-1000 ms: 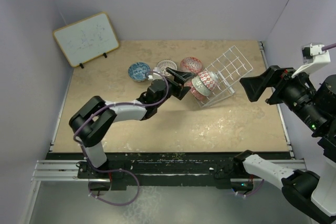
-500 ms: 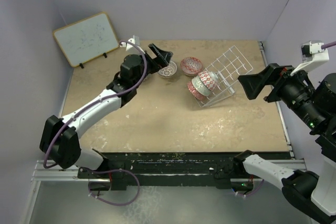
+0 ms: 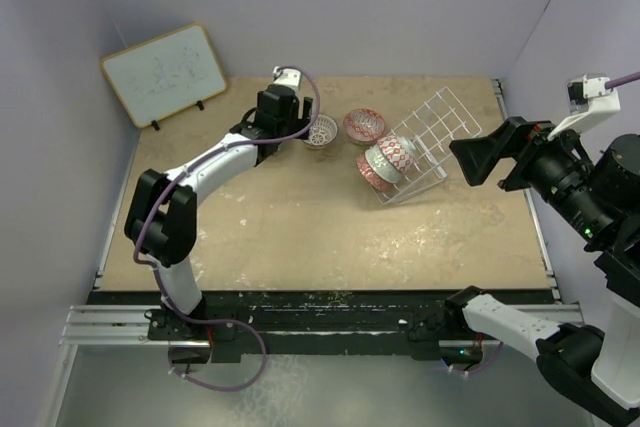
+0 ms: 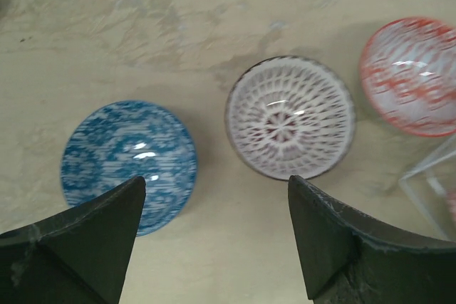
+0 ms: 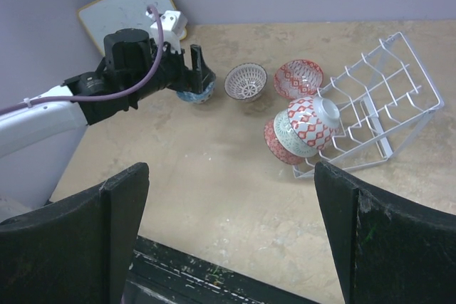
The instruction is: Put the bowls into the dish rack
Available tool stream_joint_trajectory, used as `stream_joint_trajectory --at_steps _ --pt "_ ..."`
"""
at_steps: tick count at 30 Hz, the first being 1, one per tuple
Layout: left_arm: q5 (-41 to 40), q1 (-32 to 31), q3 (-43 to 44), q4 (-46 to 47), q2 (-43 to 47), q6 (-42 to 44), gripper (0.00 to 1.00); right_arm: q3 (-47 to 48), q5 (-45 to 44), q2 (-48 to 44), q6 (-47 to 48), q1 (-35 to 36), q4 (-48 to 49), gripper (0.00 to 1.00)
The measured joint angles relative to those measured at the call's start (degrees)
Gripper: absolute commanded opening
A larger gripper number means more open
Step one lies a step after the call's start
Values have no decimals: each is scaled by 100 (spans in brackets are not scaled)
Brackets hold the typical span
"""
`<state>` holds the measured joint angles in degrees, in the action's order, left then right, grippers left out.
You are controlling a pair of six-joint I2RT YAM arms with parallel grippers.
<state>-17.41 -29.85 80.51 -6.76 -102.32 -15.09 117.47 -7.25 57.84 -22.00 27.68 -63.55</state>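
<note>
This is a robotics lab test cell: plain lavender partition walls box in a bare beige table, an aluminium rail with a loose purple cable runs along six o'clock, and a small whiteboard leans at ten o'clock.

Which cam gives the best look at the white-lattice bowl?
Left wrist: the white-lattice bowl is large, near centre, with its whole rim and inner pattern clear. Top external shows it small, the pattern barely readable. Right wrist shows it small too, seen at a slant.
</note>
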Motion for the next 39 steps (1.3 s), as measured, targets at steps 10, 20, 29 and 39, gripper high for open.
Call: stream_joint_trajectory --at_steps 10,20,29,39 --pt "890 929 -485 151 -140 1497 75 -133 -4 -15 13 0 20 100" --pt "2269 992 -468 92 -560 2087 66 -256 -24 -28 13 0 57 100" --pt "2343 990 -297 -125 -892 2269 58 -339 -28 -70 17 0 92 100" --pt "1812 990 -282 -153 -1137 2350 47 -339 -72 -76 26 0 92 100"
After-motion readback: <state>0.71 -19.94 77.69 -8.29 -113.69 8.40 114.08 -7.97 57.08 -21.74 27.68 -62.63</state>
